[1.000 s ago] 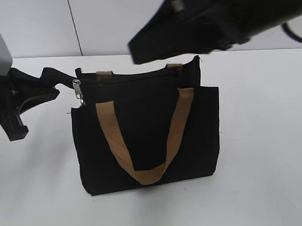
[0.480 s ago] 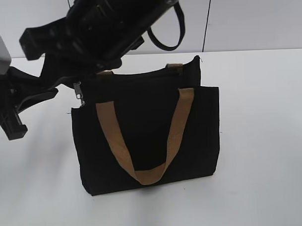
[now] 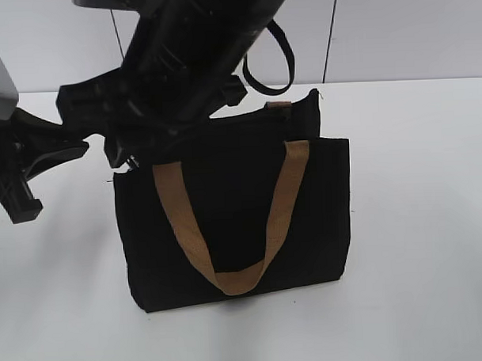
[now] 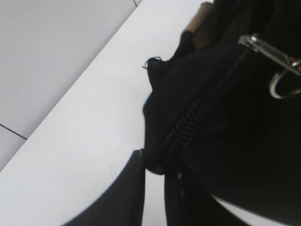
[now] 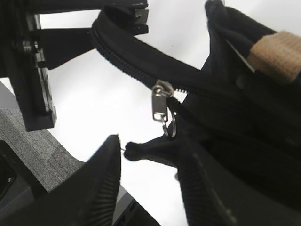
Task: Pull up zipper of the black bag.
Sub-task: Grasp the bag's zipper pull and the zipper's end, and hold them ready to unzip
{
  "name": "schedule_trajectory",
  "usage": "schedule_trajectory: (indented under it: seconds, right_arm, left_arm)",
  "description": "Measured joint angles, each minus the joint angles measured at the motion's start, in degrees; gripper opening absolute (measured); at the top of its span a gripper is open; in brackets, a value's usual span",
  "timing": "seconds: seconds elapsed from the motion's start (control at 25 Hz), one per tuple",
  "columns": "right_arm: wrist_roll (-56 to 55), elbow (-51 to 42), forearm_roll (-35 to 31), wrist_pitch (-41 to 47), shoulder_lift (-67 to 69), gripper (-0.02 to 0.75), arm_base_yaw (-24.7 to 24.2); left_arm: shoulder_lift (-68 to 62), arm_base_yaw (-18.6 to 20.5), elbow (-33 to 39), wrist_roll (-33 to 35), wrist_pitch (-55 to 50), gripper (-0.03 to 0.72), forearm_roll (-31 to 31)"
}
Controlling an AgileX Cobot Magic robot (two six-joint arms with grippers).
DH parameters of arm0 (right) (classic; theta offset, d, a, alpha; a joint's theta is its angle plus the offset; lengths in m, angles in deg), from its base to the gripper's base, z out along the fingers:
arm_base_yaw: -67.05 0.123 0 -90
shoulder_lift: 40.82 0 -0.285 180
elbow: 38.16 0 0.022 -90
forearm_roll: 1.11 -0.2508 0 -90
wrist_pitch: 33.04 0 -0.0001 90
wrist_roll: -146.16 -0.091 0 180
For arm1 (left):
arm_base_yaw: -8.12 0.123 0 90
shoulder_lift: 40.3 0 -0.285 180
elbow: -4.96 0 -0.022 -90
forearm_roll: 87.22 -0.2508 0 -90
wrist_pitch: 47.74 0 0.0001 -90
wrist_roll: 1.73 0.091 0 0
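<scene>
The black bag (image 3: 234, 220) stands upright on the white table, its tan handle (image 3: 175, 214) hanging down the front. My left gripper (image 3: 69, 143) is at the bag's upper left corner. In the left wrist view it (image 4: 154, 162) is shut on the fabric end of the zipper (image 4: 197, 113). The silver pull tab (image 4: 265, 49) hangs farther along. My right gripper (image 3: 121, 149) reaches across to that same corner and hides part of the pull tab in the exterior view. In the right wrist view it (image 5: 150, 146) is open, with the pull tab (image 5: 160, 107) just beyond its fingertips and a bag corner between the jaws.
The white table (image 3: 417, 222) stretches around the bag, with a pale wall behind. The right arm (image 3: 189, 48) crosses above the bag's top left. The left arm's body (image 5: 28, 66) shows close by in the right wrist view.
The right arm has swung from the upper right across to the bag's upper left corner and come down over the pull tab, partly hiding it in the exterior view. The left gripper and the bag have stayed put.
</scene>
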Motion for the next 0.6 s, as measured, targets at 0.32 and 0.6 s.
schedule_trajectory:
  seconds: [0.32, 0.6]
  right_arm:
    - [-0.2, 0.0, 0.0, -2.7, 2.5, 0.319, 0.0]
    - [-0.2, 0.1, 0.3, -4.5, 3.3, 0.319, 0.0]
  left_arm:
    - [0.0, 0.0, 0.0, 0.0, -0.1, 0.076, 0.0]
    - [0.0, 0.0, 0.0, 0.0, -0.1, 0.076, 0.0]
